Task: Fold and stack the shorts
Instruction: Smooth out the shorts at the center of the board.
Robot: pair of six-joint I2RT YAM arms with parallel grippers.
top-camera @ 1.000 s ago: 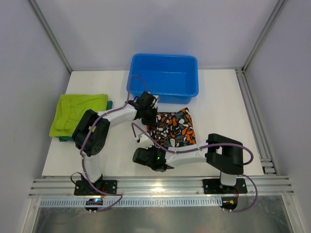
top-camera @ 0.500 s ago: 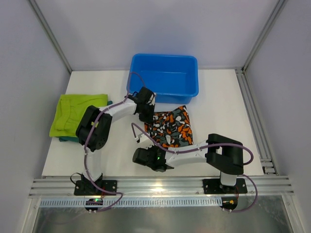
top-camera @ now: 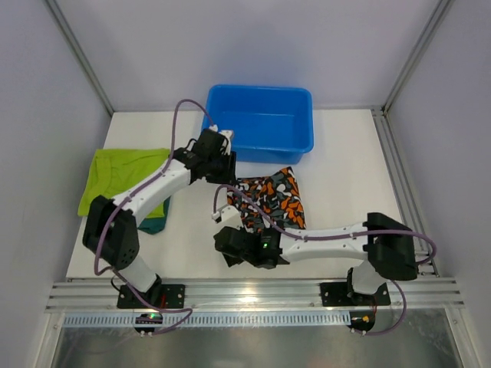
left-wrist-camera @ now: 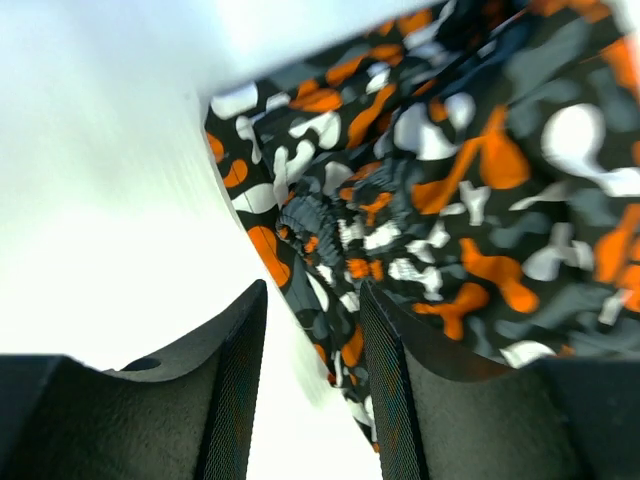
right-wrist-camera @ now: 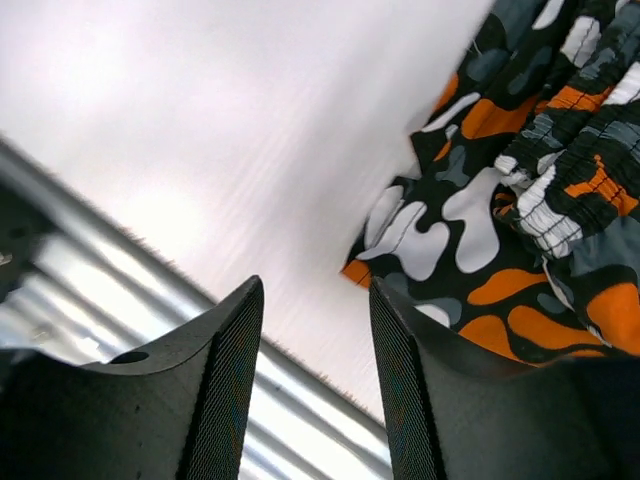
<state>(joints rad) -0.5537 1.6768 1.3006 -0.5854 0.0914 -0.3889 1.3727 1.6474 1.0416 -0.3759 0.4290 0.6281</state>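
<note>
Both grippers hold their jaws parted and empty. The left gripper (left-wrist-camera: pixel 312 325) hovers off the far left corner of the camouflage shorts (top-camera: pixel 270 201), the right gripper (right-wrist-camera: pixel 315 320) off their near left corner. The lime shorts (top-camera: pixel 115 172) lie well to the left, nearer the left gripper.

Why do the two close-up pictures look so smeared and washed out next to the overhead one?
Left wrist view: the camouflage shorts are smeared, worst toward the right, and the table is blown out to plain white. Right wrist view: the table and metal rail are streaked, with bright glare. Top external view: sharp and evenly lit, with only soft shadows.
</note>
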